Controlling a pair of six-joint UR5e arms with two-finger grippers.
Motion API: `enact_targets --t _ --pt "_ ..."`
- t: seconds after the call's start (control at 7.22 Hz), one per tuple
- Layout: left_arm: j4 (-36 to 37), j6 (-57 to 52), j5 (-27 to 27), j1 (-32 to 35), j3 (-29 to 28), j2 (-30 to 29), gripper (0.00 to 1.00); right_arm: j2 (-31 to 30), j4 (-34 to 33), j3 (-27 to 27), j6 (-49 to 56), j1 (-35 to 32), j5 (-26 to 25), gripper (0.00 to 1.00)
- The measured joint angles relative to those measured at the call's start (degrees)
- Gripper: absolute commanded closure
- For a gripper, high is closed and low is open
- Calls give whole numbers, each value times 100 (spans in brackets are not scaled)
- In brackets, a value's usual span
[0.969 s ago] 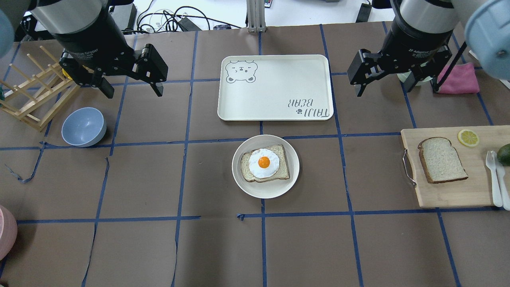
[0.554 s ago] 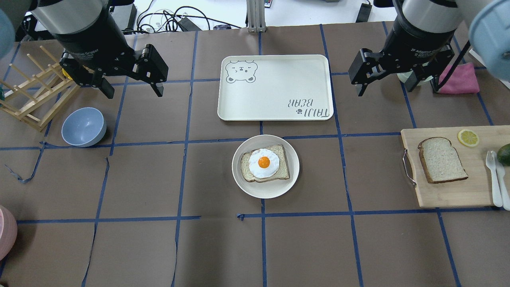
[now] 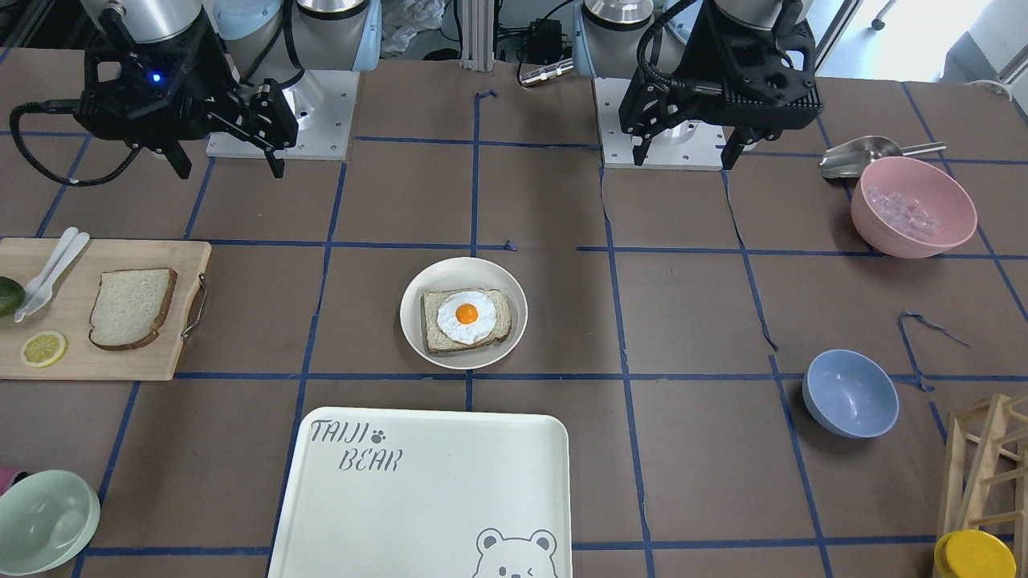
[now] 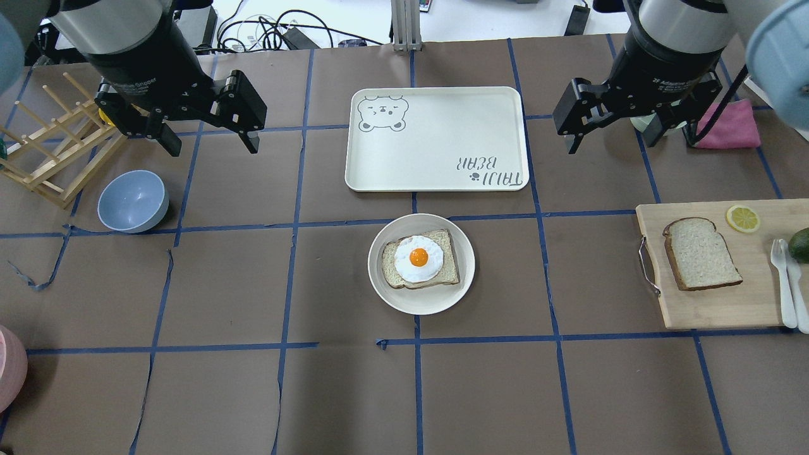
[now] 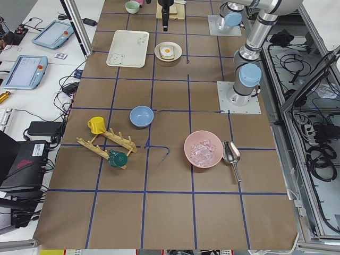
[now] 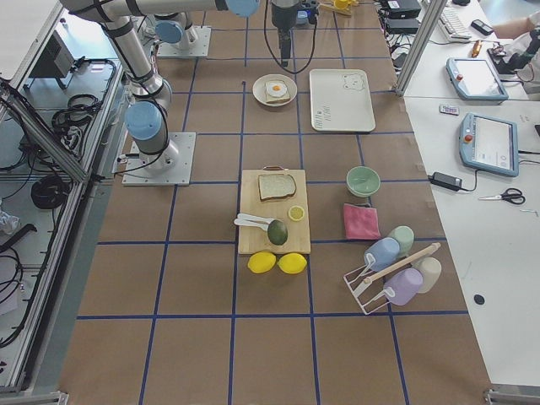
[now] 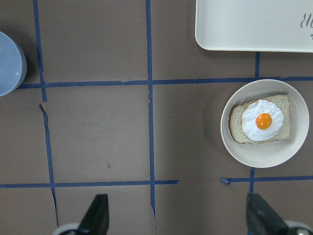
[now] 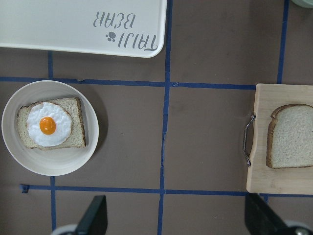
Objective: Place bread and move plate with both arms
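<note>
The plain bread (image 4: 700, 254) lies on a wooden cutting board at the right; it also shows in the front view (image 3: 131, 307) and the right wrist view (image 8: 292, 136). The cream plate (image 4: 421, 306) sits at the table's middle and holds a slice topped with a fried egg (image 4: 418, 258). The plate also shows in the front view (image 3: 463, 359), the left wrist view (image 7: 259, 156) and the right wrist view (image 8: 54, 164). My left gripper (image 4: 212, 146) hangs open and empty above the far left. My right gripper (image 4: 610, 142) hangs open and empty above the far right, beyond the board.
The TAIJI BEAR tray (image 4: 436, 139) lies just beyond the plate. The cutting board (image 4: 714, 309) also carries a lemon slice (image 4: 742, 218), white cutlery (image 4: 787, 278) and an avocado. A blue bowl (image 4: 133, 201) and a wooden rack (image 4: 50, 145) stand at the left, a pink cloth (image 4: 733, 124) at the far right.
My right gripper has not moved. The left arm, the plate and the bread have not moved.
</note>
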State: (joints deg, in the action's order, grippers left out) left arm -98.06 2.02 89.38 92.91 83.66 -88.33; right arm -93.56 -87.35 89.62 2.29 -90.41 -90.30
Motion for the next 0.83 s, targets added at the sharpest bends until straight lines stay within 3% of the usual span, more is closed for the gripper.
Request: enact_targets --t 0.83 --pt "-2 -2 0 -1 -6 0 0 6 65 32 -2 -2 -7 0"
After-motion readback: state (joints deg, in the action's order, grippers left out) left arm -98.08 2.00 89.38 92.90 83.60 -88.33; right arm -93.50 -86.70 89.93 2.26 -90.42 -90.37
